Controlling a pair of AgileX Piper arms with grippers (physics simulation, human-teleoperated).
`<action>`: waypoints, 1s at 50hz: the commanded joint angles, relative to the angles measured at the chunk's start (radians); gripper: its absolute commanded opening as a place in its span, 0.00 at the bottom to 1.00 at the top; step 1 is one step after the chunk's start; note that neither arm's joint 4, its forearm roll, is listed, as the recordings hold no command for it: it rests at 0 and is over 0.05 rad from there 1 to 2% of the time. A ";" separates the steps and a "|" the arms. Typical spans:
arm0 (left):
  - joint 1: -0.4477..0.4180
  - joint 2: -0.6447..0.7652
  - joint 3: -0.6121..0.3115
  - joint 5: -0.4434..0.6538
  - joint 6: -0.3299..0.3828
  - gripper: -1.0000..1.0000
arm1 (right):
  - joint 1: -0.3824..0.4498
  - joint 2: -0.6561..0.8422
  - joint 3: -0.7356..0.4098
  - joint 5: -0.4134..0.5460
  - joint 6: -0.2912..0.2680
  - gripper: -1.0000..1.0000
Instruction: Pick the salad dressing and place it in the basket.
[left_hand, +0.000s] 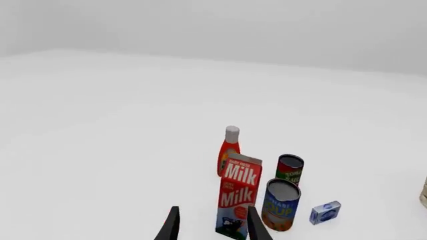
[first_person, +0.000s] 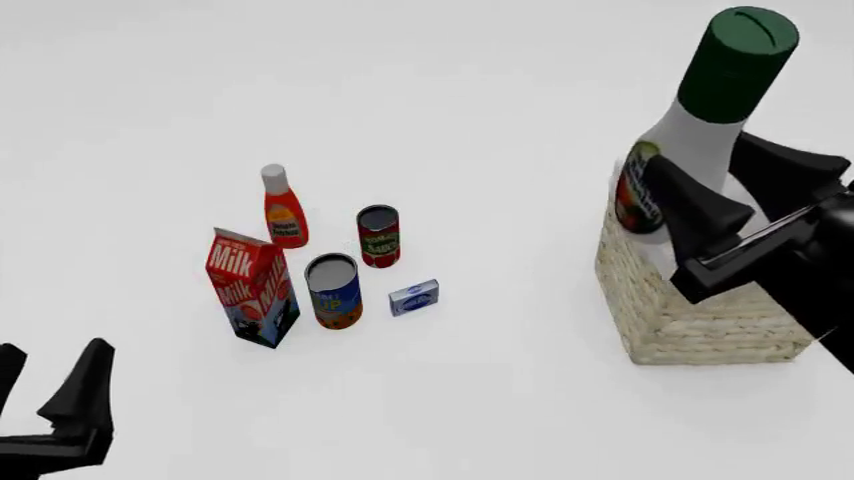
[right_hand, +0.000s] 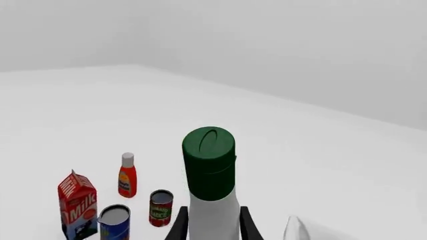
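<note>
1. Right gripper (first_person: 714, 195): matte black throughout, with two thick, wedge-shaped fingers (first_person: 697, 205) that taper toward the tips.
2. Right gripper body: blocky black housing with a straight pale edge line across it.
3. Left gripper (first_person: 54, 385): matte black, with slim pointed fingers (left_hand: 172, 223) on a flat black base.

Front view looks down; both wrist views share the milk carton (left_hand: 238, 195).
</note>
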 joint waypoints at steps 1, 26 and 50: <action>0.080 -0.145 0.047 0.129 0.004 1.00 | -0.130 -0.021 -0.017 -0.007 0.035 0.00; 0.141 -0.153 0.047 0.184 -0.007 1.00 | -0.382 0.100 -0.041 -0.074 0.046 0.00; 0.132 -0.153 0.047 0.185 0.009 1.00 | -0.494 0.369 -0.112 -0.173 0.058 0.00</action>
